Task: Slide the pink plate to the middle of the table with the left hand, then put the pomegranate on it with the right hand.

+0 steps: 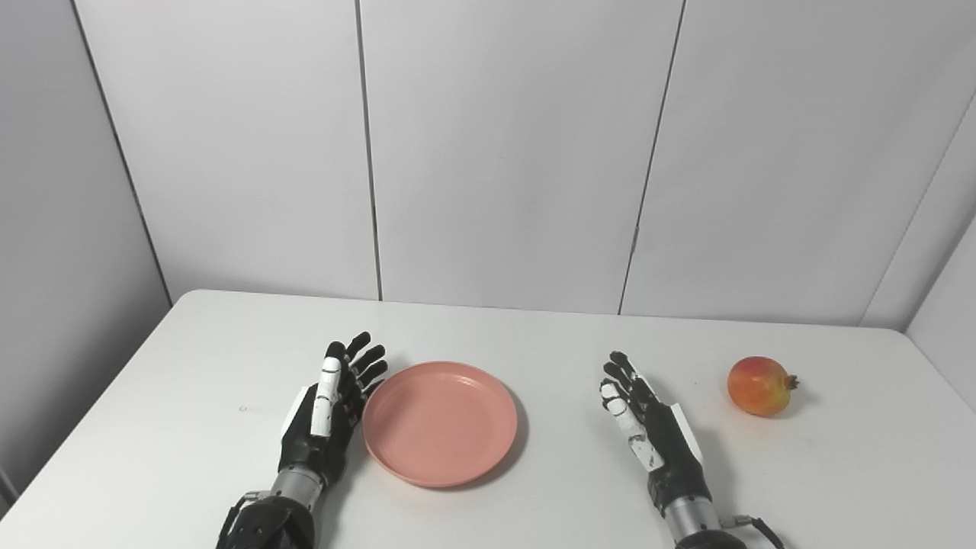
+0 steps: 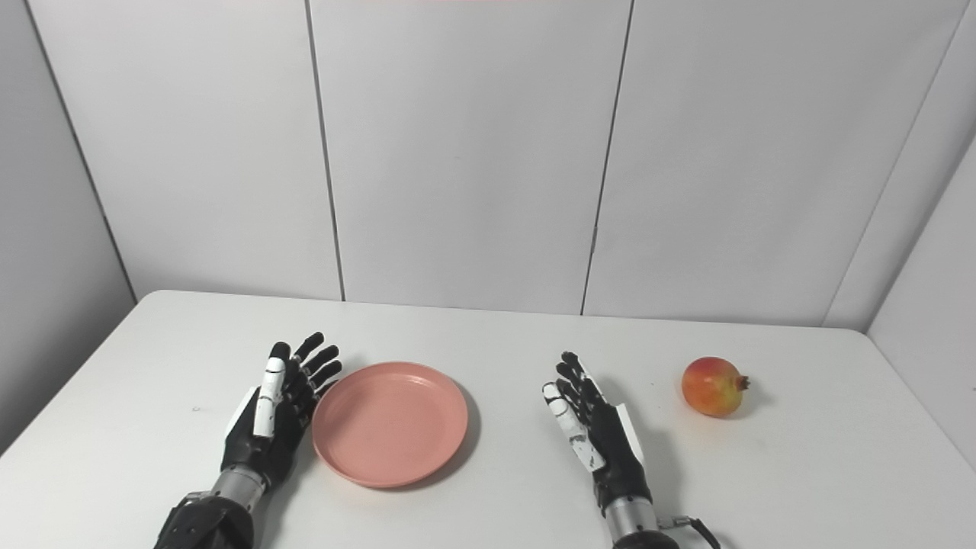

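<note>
- Pink plate lies flat on the white worktop, a little left of centre in the left eye view
- Same view: left hand stands edge-on at the plate's left rim, fingers spread and extended, holding nothing; fingertips just beside the rim, contact cannot be confirmed
- Same view: right hand is open and empty, fingers apart, between plate and pomegranate, clear of both
- Right eye view: the plate sits to the right of the left hand, so a push toward centre runs away from that palm; judged the step in hand, with the plate close to mid-worktop but not plainly there
- Right eye view: the pomegranate rests on the worktop to the right of the right hand and slightly farther back, crown pointing right; the right hand is the nearer one by a clear margin
- Judgement: fruit is round and may roll if nudged rather than enclosed
</note>
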